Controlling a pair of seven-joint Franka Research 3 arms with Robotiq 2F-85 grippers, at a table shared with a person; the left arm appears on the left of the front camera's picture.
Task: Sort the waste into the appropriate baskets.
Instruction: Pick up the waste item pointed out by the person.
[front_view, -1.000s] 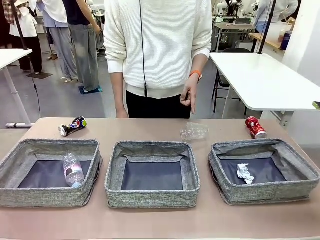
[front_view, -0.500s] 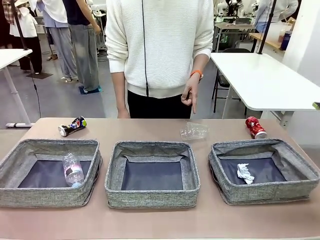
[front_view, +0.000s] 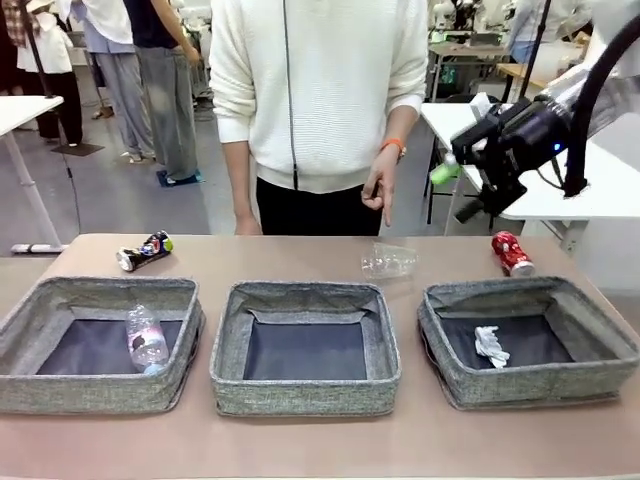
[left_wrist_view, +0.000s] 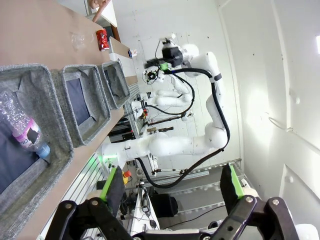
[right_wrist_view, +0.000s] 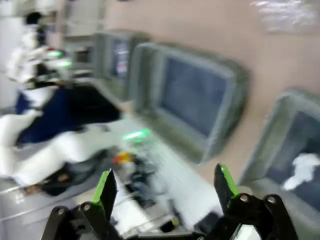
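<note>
Far right corner of table (front_view: 200, 255): red can (front_view: 511, 254) looks light, dented, slick; pinch across its middle. Both spread, empty: right gripper (right_wrist_view: 165, 175), left gripper (left_wrist_view: 173, 172).

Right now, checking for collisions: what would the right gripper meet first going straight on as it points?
Likely the middle basket, roughly ahead of the right gripper; blur leaves depth unclear.

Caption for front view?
Open right gripper high over the table; bottle in left basket, paper wad in right basket; red can, dark can, cup outside.
</note>
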